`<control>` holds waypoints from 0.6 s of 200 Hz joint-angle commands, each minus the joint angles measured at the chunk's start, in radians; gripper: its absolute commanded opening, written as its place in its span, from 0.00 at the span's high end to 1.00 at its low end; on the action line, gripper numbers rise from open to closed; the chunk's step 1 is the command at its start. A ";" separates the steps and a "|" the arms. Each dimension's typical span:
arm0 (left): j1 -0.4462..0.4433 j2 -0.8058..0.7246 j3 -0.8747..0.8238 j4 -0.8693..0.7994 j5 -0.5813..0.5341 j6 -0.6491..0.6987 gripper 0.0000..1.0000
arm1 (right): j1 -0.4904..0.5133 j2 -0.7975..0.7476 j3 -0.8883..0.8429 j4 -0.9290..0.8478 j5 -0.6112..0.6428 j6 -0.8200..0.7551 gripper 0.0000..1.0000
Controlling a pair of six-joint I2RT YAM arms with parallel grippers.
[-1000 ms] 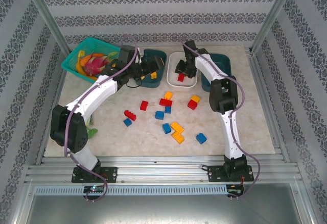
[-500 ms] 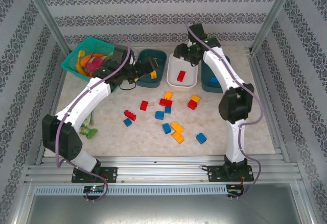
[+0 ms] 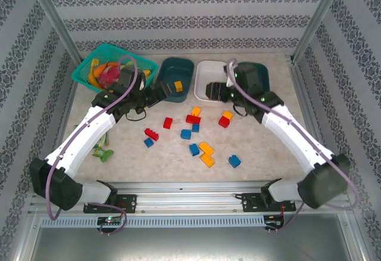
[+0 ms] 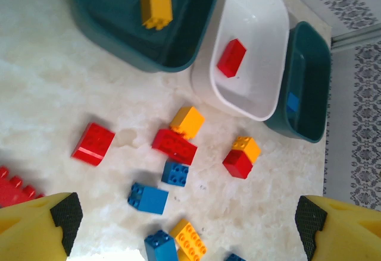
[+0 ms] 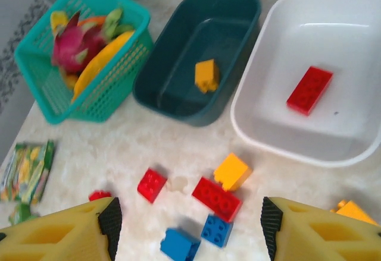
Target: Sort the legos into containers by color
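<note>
Here the left claw (image 4: 187, 216) and right claw (image 5: 190, 219) gape empty; the snack packet's (image 5: 27, 172) print is blurred.

Top external: high, near side, facing down. Wrist views: close, tilted down; shared ahead of left gripper (image 4: 187, 216), right gripper (image 5: 190, 219): white tub (image 4: 256, 35), legos (image 4: 174, 146).

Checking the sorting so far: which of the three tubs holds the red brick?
The white middle tub, red brick inside; the left tub and right tub are dark teal.

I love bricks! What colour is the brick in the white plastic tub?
Red: the small plastic brick in the white tub, clearest from the right wrist.
</note>
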 commanded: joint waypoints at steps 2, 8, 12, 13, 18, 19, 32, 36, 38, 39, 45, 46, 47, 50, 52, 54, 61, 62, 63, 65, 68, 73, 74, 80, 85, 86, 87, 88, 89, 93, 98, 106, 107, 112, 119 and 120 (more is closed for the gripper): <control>0.013 -0.038 -0.057 -0.115 -0.051 -0.081 0.07 | 0.059 -0.134 -0.137 0.129 -0.042 -0.084 0.34; 0.013 -0.045 -0.077 -0.120 -0.049 -0.091 0.08 | 0.076 -0.157 -0.172 0.128 -0.040 -0.089 0.34; 0.012 -0.046 -0.093 -0.119 -0.046 -0.096 0.08 | 0.086 -0.173 -0.196 0.126 -0.038 -0.090 0.33; 0.012 -0.047 -0.096 -0.118 -0.046 -0.097 0.08 | 0.089 -0.178 -0.201 0.126 -0.037 -0.089 0.34; 0.013 -0.054 -0.113 -0.117 -0.045 -0.105 0.09 | 0.101 -0.198 -0.231 0.132 -0.037 -0.086 0.33; 0.013 -0.054 -0.116 -0.117 -0.045 -0.107 0.09 | 0.103 -0.202 -0.238 0.132 -0.037 -0.085 0.33; 0.012 -0.069 -0.155 -0.110 -0.048 -0.130 0.09 | 0.130 -0.257 -0.318 0.160 -0.040 -0.067 0.33; 0.013 -0.075 -0.166 -0.107 -0.049 -0.136 0.09 | 0.138 -0.273 -0.341 0.171 -0.037 -0.063 0.32; 0.013 -0.077 -0.171 -0.105 -0.049 -0.138 0.09 | 0.142 -0.283 -0.353 0.176 -0.034 -0.061 0.32; 0.013 -0.078 -0.172 -0.104 -0.049 -0.139 0.09 | 0.144 -0.287 -0.358 0.177 -0.033 -0.060 0.32; 0.013 -0.085 -0.187 -0.099 -0.050 -0.146 0.09 | 0.159 -0.311 -0.386 0.189 -0.020 -0.056 0.32; 0.013 -0.087 -0.189 -0.098 -0.049 -0.148 0.10 | 0.161 -0.315 -0.391 0.191 -0.018 -0.056 0.32; 0.013 -0.088 -0.190 -0.096 -0.050 -0.149 0.10 | 0.163 -0.318 -0.396 0.192 -0.015 -0.056 0.31; 0.013 -0.090 -0.196 -0.093 -0.048 -0.152 0.10 | 0.170 -0.328 -0.407 0.192 -0.006 -0.055 0.31; 0.012 -0.092 -0.200 -0.092 -0.048 -0.155 0.10 | 0.175 -0.334 -0.414 0.191 -0.001 -0.053 0.31; 0.013 -0.093 -0.204 -0.089 -0.047 -0.157 0.10 | 0.179 -0.341 -0.421 0.189 0.007 -0.052 0.31; 0.012 -0.095 -0.217 -0.082 -0.042 -0.164 0.10 | 0.188 -0.357 -0.438 0.181 0.027 -0.044 0.30; 0.011 -0.095 -0.218 -0.081 -0.041 -0.165 0.10 | 0.189 -0.360 -0.440 0.180 0.029 -0.042 0.30; 0.011 -0.095 -0.220 -0.081 -0.040 -0.167 0.10 | 0.190 -0.362 -0.442 0.178 0.032 -0.041 0.30; 0.011 -0.095 -0.223 -0.079 -0.038 -0.169 0.11 | 0.190 -0.365 -0.446 0.174 0.035 -0.040 0.30; 0.011 -0.094 -0.227 -0.077 -0.035 -0.172 0.11 | 0.192 -0.369 -0.449 0.168 0.037 -0.038 0.30; 0.008 -0.093 -0.234 -0.073 -0.028 -0.177 0.12 | 0.194 -0.377 -0.453 0.158 0.042 -0.036 0.30; 0.008 -0.092 -0.236 -0.072 -0.027 -0.179 0.12 | 0.194 -0.377 -0.454 0.155 0.042 -0.036 0.30; 0.002 -0.090 -0.244 -0.063 -0.020 -0.185 0.14 | 0.196 -0.384 -0.456 0.141 0.048 -0.035 0.30; -0.007 -0.088 -0.251 -0.058 -0.015 -0.192 0.14 | 0.198 -0.389 -0.458 0.133 0.052 -0.034 0.30; -0.008 -0.088 -0.252 -0.057 -0.013 -0.193 0.15 | 0.199 -0.390 -0.459 0.131 0.053 -0.034 0.30; -0.011 -0.087 -0.254 -0.055 -0.013 -0.194 0.15 | 0.199 -0.392 -0.459 0.129 0.053 -0.034 0.30; -0.013 -0.086 -0.255 -0.054 -0.013 -0.196 0.15 | 0.199 -0.393 -0.460 0.128 0.053 -0.034 0.30; -0.016 -0.085 -0.256 -0.053 -0.013 -0.197 0.15 | 0.199 -0.395 -0.461 0.127 0.053 -0.034 0.30; -0.026 -0.081 -0.260 -0.051 -0.012 -0.203 0.15 | 0.198 -0.398 -0.463 0.122 0.055 -0.035 0.30; -0.041 -0.077 -0.264 -0.049 -0.012 -0.212 0.16 | 0.199 -0.404 -0.466 0.119 0.055 -0.034 0.30; -0.064 -0.062 -0.271 -0.048 -0.010 -0.232 0.16 | 0.201 -0.411 -0.470 0.110 0.058 -0.035 0.30; -0.068 -0.060 -0.271 -0.048 -0.010 -0.235 0.16 | 0.200 -0.412 -0.470 0.109 0.059 -0.035 0.30; -0.085 -0.051 -0.277 -0.045 -0.006 -0.251 0.16 | 0.201 -0.415 -0.472 0.104 0.059 -0.035 0.30; -0.109 -0.040 -0.284 -0.035 -0.001 -0.277 0.16 | 0.200 -0.421 -0.475 0.095 0.061 -0.035 0.30; -0.111 -0.038 -0.287 -0.034 -0.001 -0.281 0.16 | 0.201 -0.422 -0.475 0.095 0.061 -0.035 0.30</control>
